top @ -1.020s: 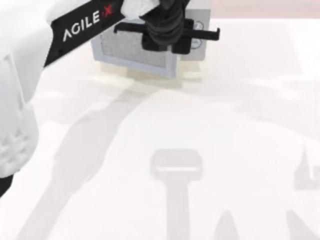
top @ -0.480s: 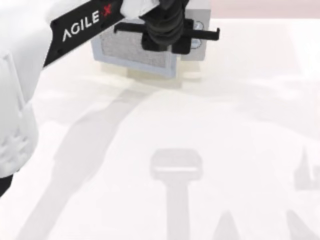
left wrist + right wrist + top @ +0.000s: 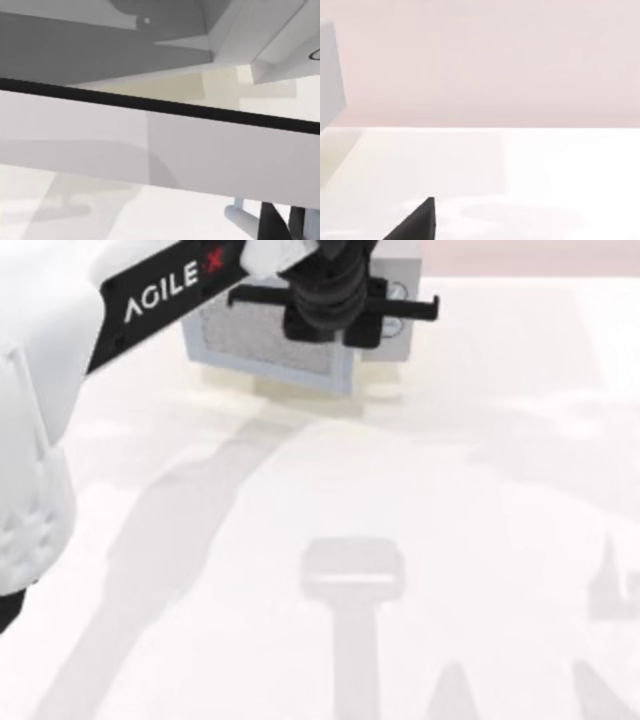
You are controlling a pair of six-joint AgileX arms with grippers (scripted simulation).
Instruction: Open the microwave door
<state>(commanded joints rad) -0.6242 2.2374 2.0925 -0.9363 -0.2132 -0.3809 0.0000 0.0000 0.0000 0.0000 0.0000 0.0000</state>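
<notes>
The grey mesh door [image 3: 265,345] is sitting slightly ajar on the microwave [image 3: 405,280] at 12 o'clock. The left gripper [image 3: 330,315] is hovering over it, jaws unreadable.

Bright, even light washes the pale desk [image 3: 500,440] nearly white in the top view. Soft grey arm shadows run from the lower left toward the upper centre, with smaller ones at lower centre and lower right. The left wrist view is soft-edged, shaded across its upper part.
</notes>
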